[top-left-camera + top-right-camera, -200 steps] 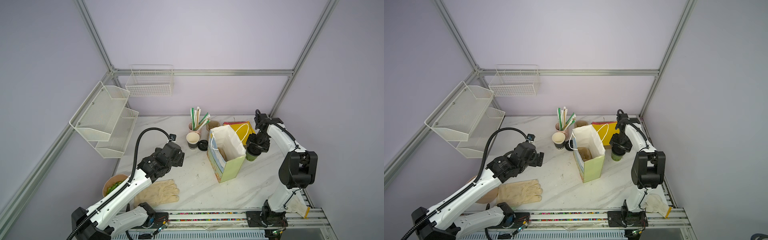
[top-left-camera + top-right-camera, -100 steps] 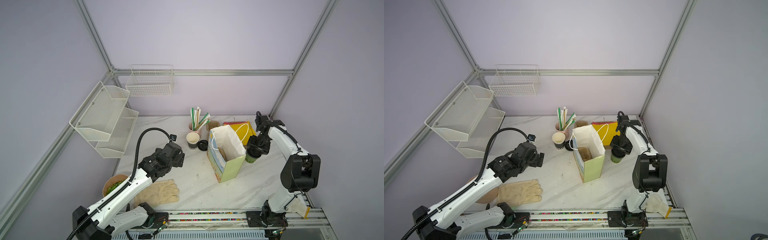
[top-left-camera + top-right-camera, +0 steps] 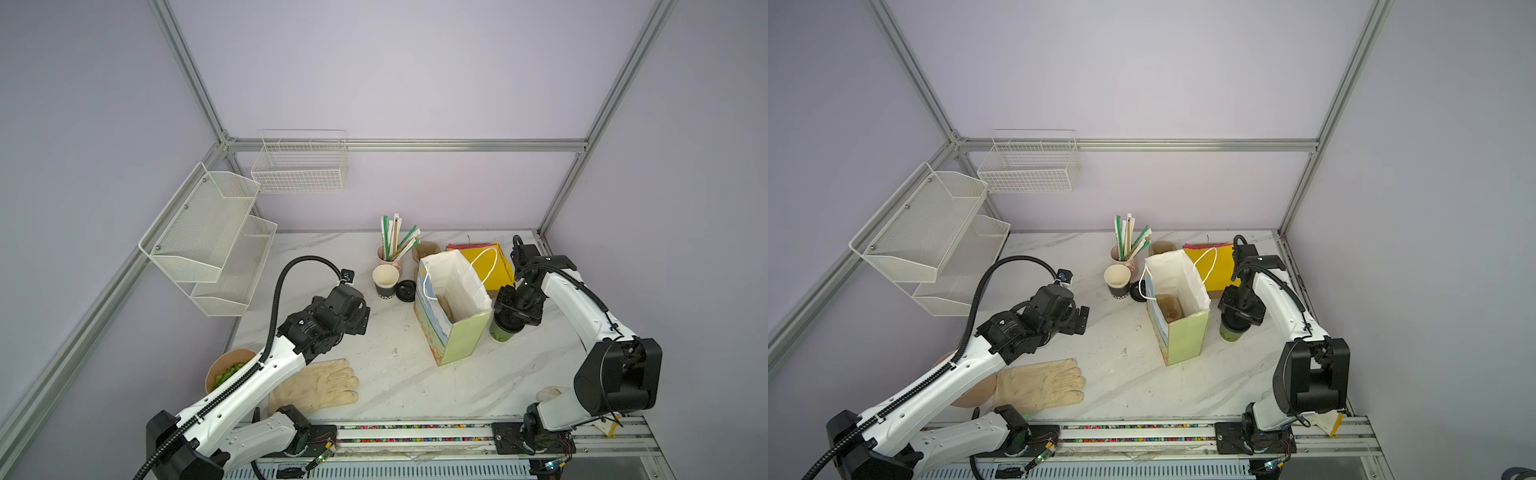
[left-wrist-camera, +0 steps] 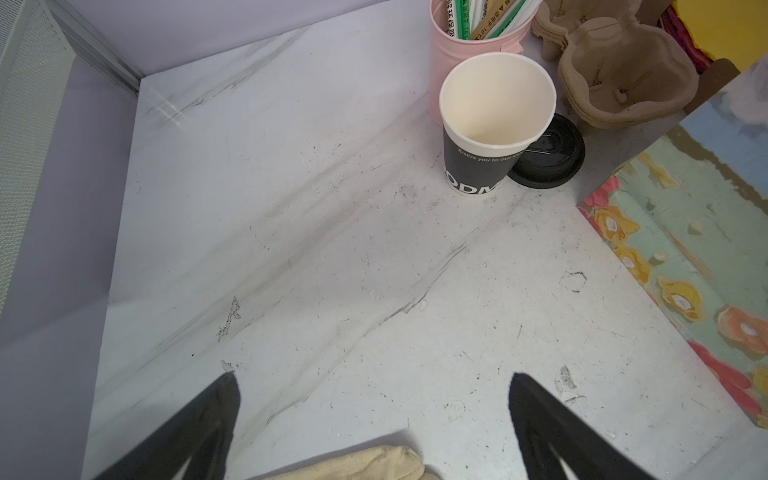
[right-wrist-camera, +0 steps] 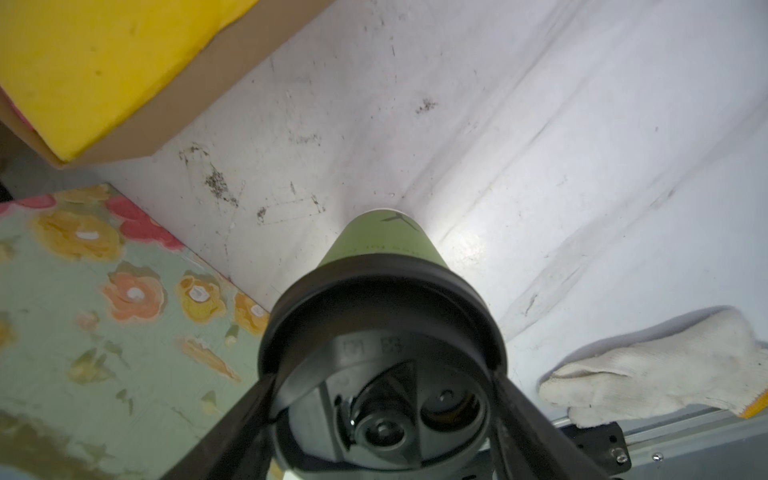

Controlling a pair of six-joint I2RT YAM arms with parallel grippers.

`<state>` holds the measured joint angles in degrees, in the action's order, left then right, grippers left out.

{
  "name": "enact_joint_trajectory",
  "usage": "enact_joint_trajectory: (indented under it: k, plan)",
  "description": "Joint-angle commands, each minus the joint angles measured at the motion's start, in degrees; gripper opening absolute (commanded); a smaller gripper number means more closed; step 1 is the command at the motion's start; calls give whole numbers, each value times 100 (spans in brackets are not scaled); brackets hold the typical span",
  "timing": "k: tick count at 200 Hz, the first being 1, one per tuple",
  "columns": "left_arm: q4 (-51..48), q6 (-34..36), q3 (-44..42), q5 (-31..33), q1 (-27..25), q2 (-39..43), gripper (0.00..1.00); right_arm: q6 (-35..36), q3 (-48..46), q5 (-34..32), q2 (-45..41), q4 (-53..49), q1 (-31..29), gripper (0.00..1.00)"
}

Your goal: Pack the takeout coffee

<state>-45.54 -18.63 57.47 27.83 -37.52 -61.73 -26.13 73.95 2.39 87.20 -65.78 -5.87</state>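
Currently on the pick-and-transfer step, nothing packed yet. Right gripper [image 5: 382, 376] sits over the takeout coffee [image 3: 503, 332], jaws clamped on either side of its black lid [image 5: 374, 299]; in the right wrist view both fingers press against the lid's rim. Green cup wall hangs straight below the lid, upright. The coffee is just beside the paper bag [image 3: 461, 336], on the side toward the right arm and outside it. Cannot tell whether the cup base rests on the table [image 3: 399, 374] or is a touch off it.

Bag stands open-mouthed and upright, white handle loops flopped outward. Brownish insert [image 3: 1169, 307] at the bottom, probably a pulp cup holder, no cup in it.

Left gripper [image 4: 374, 377] hangs over bare marble with fingers spread wide and nothing between them, well apart from the bag. Black paper cup [image 4: 478, 166] and a loose lid [image 4: 552, 158] are ahead of it, not involved.

Next move, as I read it: open the right gripper and let go of the coffee here, beside the bag. Risks for packing it later are the lid popping off since the grip is on the lid only, the cup catching a handle loop or the thin bag wall, and the unsteadied bag tipping.
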Motion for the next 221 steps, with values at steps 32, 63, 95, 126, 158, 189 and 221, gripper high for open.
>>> enact_joint_trajectory:
  k: [32,63,95,126,158,189,221]
  plan:
    - [-8,61,141,-11,34,-40,100,38,-188,49,-88,-140,-86,82]
    - [-21,57,140,-6,34,-65,100,38,-205,33,-77,-132,-104,85]
    - [-30,57,147,6,34,-93,100,47,-86,33,-29,-202,-102,93]
    - [-55,59,153,20,34,-128,100,47,-14,21,-34,-269,-112,97]
    - [-68,61,158,63,34,-136,100,73,330,-71,-48,-447,-122,97]
    - [-79,37,159,87,38,-155,100,66,416,-114,-76,-549,-239,97]
    - [-104,9,163,126,34,-151,100,106,175,101,-158,-552,-271,97]
